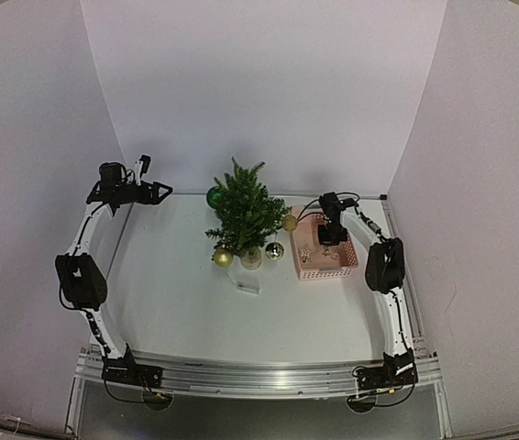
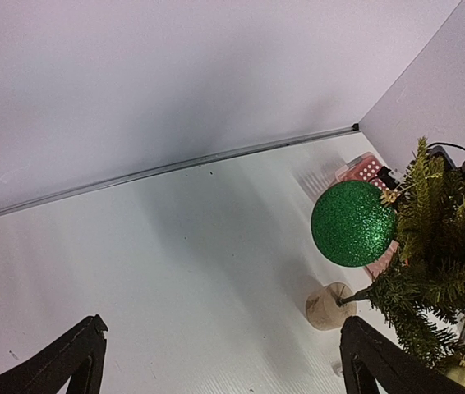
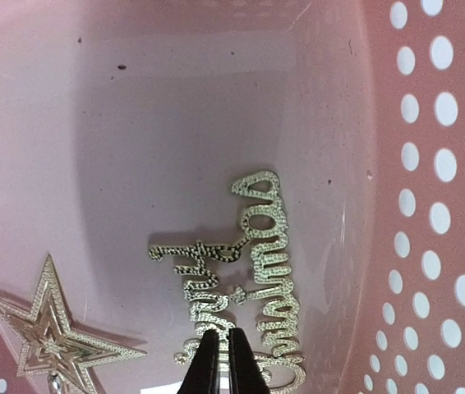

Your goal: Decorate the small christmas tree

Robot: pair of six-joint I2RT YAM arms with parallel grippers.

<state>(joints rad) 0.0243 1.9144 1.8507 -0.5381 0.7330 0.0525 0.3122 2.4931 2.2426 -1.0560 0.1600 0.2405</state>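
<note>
The small christmas tree (image 1: 246, 213) stands mid-table on a pale pot (image 1: 251, 259); in the left wrist view its branches (image 2: 446, 246) fill the right edge. A glittery green ball (image 2: 353, 223) hangs on its left side, and gold balls (image 1: 223, 258) hang low on it. My right gripper (image 3: 223, 335) is down inside the pink basket (image 3: 430, 205), shut on the edge of a gold script-lettering ornament (image 3: 257, 271). A gold star (image 3: 48, 336) lies beside it. My left gripper (image 2: 222, 324) hovers open and empty, high to the left of the tree.
The pink basket (image 1: 324, 270) sits right of the tree. More gold balls (image 1: 275, 250) hang on the tree's right side. A small clear piece (image 1: 248, 287) lies in front of the pot. White walls close in the table at the back and sides.
</note>
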